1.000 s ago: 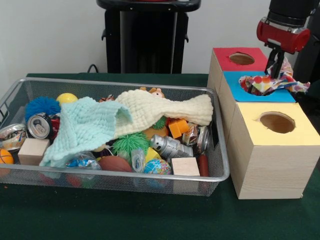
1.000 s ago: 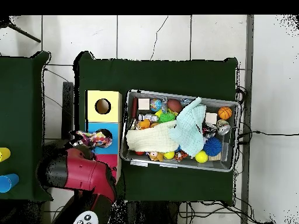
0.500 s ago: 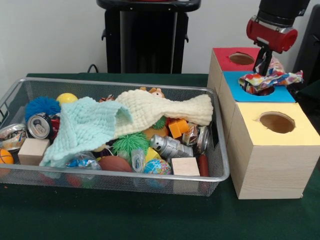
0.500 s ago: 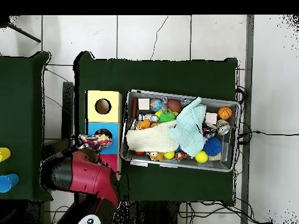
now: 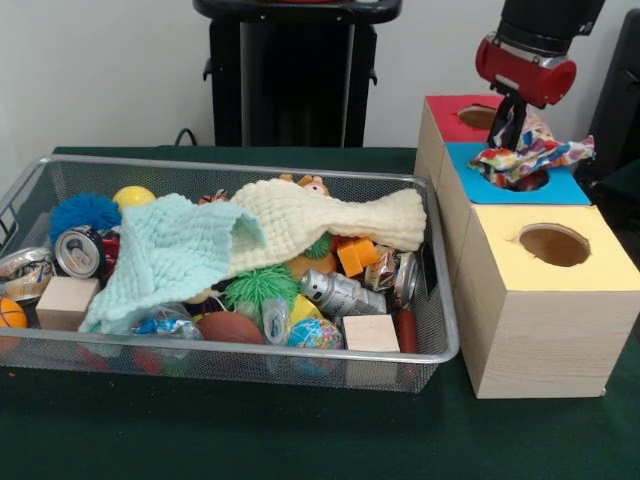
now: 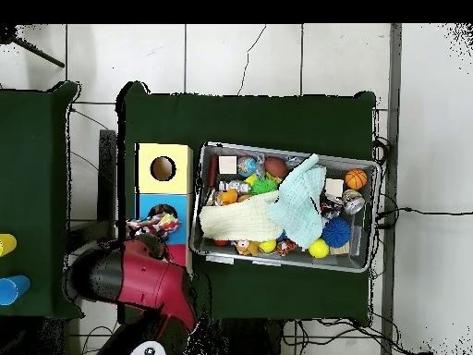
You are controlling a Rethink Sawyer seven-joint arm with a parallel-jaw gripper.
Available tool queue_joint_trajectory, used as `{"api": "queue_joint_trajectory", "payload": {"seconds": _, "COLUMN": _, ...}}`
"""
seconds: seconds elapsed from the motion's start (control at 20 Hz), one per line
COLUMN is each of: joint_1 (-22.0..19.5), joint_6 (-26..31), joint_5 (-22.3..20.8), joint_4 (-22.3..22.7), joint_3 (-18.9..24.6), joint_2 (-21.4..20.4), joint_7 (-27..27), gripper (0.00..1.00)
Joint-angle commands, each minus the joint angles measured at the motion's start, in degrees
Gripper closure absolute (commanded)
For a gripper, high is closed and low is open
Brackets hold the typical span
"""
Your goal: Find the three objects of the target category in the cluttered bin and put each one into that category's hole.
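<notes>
Green cloth covers the table (image 5: 250, 440), with a pale wall behind. Front view: three boxes stand in a row just beside the wire bin (image 5: 440, 330), on its right. The blue box (image 5: 470, 190) is the landmark; the yellow box (image 5: 540, 320) touches its near side, the red box (image 5: 445, 120) its far side. Above the blue box the gripper (image 5: 512, 128) hangs from the red and black arm (image 5: 528, 55), clamped on a patterned cloth (image 5: 535, 160). That cloth drapes over the blue box's hole and spreads toward its right edge. Left of the blue box, the bin holds a cream knitted cloth (image 5: 320, 225), a mint knitted cloth (image 5: 165, 255), a can (image 5: 78, 250), wooden blocks (image 5: 67, 300), balls and other clutter.

Overhead view: the patterned cloth (image 6: 155, 223) lies over the blue box (image 6: 182, 205), hole partly covered. The arm (image 6: 129, 282) reaches in from below that box. The bin (image 6: 369, 242) sits to the box's right, both knitted cloths crossing its middle
</notes>
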Motion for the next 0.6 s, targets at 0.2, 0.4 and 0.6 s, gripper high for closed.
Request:
{"api": "queue_joint_trajectory", "payload": {"seconds": 0.2, "joint_1": -7.0, "joint_6": -11.72, "joint_5": -0.65, "joint_4": 0.23, "joint_3": 4.19, "joint_2": 5.1, "joint_7": 8.04, "gripper": 1.0}}
{"api": "queue_joint_trajectory", "payload": {"seconds": 0.4, "joint_1": -8.87, "joint_6": -15.44, "joint_5": -0.46, "joint_4": -1.14, "joint_3": 6.76, "joint_2": 5.02, "joint_7": 8.16, "gripper": 1.0}}
{"api": "queue_joint_trajectory", "payload": {"seconds": 0.6, "joint_1": -9.58, "joint_6": -15.65, "joint_5": -1.43, "joint_4": -1.53, "joint_3": 7.2, "joint_2": 4.1, "joint_7": 7.28, "gripper": 1.0}}
